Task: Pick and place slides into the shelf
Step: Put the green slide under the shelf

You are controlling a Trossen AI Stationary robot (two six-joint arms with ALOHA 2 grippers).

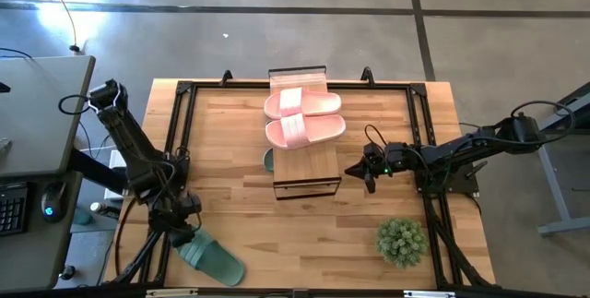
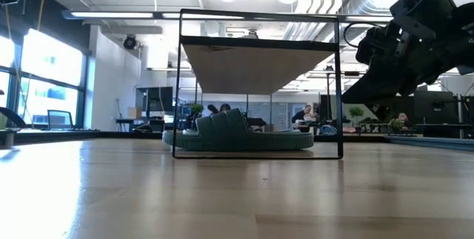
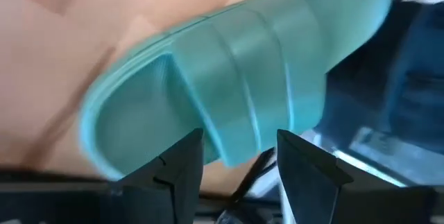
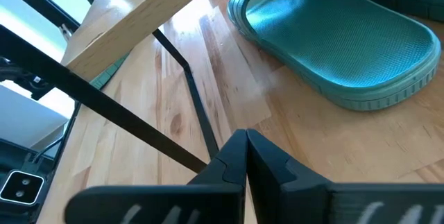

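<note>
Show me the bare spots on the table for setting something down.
Free: the wide wood left of the shelf, and the front strip between the green slide and plant. Crowded: the shelf top with two pink slides, and beside the right gripper.

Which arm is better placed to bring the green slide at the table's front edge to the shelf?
Left. The left gripper is right at that green slide, open around its strap. The right gripper is shut beside the shelf.

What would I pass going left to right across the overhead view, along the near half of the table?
Left gripper at a green slide → the shelf → right gripper, shut → potted plant.
</note>
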